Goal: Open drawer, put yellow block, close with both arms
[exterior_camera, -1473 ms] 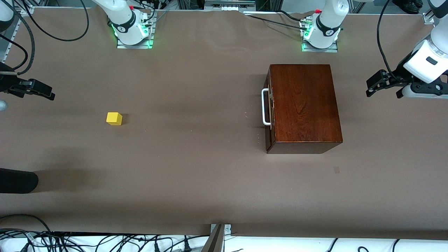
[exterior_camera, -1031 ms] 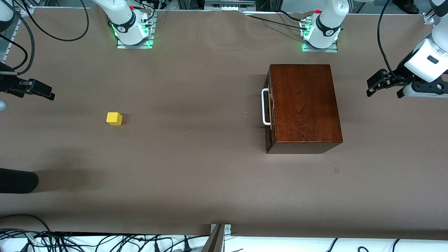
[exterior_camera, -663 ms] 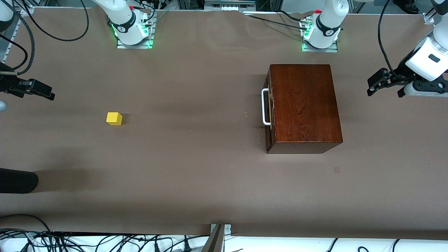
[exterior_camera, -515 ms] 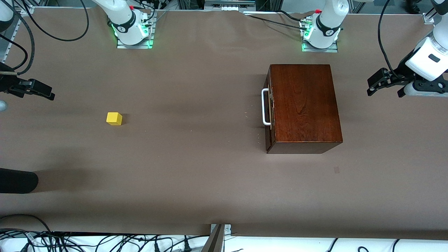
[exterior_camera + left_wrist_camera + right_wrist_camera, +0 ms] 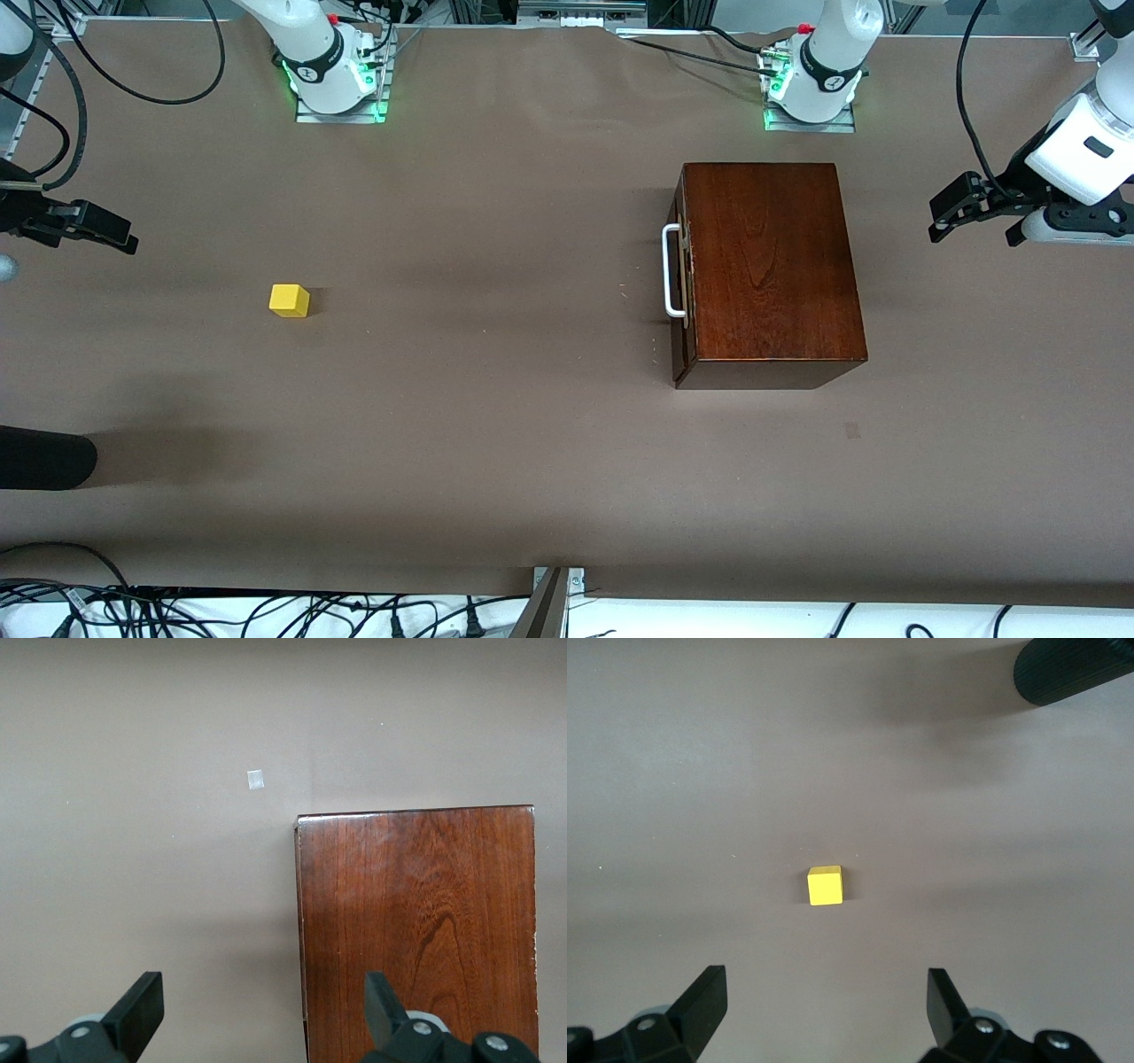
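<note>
The glossy dark-brown wooden box [image 5: 771, 266] stands toward the left arm's end of the table. Its drawer [image 5: 680, 266] is shut, with the white bar handle [image 5: 671, 270] facing the right arm's end. The yellow block [image 5: 289, 300] lies alone on the table toward the right arm's end and also shows in the right wrist view [image 5: 825, 885]. My left gripper [image 5: 972, 236] hangs open and empty beside the box [image 5: 416, 930], fingers wide apart [image 5: 261, 1003]. My right gripper [image 5: 89, 232] hangs open and empty [image 5: 826, 994] at the table's end, apart from the block.
A black rounded object [image 5: 44, 456] juts in at the right arm's end, nearer to the camera than the block, and shows in the right wrist view [image 5: 1076, 669]. A small pale patch [image 5: 852, 431] marks the brown table cover. Cables lie along the table's edges.
The left arm's wrist has shifted slightly, with its gripper still open. The block, the box and the right gripper have not moved.
</note>
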### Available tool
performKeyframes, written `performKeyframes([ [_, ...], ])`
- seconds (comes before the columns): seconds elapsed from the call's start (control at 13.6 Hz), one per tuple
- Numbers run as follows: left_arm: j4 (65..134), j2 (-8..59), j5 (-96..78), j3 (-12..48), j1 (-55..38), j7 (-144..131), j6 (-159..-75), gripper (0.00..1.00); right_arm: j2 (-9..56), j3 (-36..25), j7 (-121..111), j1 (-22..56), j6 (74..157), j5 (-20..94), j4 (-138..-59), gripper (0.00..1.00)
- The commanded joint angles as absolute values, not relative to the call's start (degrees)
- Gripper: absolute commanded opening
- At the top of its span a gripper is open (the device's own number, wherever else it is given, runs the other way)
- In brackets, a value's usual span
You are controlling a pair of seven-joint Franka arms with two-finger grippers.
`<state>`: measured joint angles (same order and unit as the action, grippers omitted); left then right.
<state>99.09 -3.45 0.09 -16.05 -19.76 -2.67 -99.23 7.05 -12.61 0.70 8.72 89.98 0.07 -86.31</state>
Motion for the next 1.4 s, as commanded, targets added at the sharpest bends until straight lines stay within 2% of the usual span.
performKeyframes([
  [0.0, 96.8, -2.2, 0.5, -15.8, -19.7, -1.7, -98.2, 1.0, 7.3, -12.4, 1.6, 8.5, 89.2, -0.8, -85.5, 1.0],
  [0.22, 96.2, -2.0, 0.7, -14.9, -19.6, -1.7, -98.2, 1.0, 7.3, -12.4, 1.6, 8.6, 89.3, -0.8, -85.5, 1.0],
  [0.44, 96.2, -2.0, 0.6, -5.6, -10.6, -1.7, -98.1, 1.0, 7.4, -12.4, 1.6, 8.6, 89.3, -0.8, -85.5, 1.0],
  [0.52, 96.2, -2.0, 0.7, -4.6, -9.4, -1.6, -98.1, 1.0, 7.4, -12.4, 1.6, 8.6, 89.3, -0.8, -85.5, 1.0],
  [1.33, 96.1, -2.5, 1.2, -3.0, -9.8, -2.1, -97.0, 1.0, 7.4, -12.4, 1.6, 8.7, 89.2, -0.8, -85.5, 1.0],
])
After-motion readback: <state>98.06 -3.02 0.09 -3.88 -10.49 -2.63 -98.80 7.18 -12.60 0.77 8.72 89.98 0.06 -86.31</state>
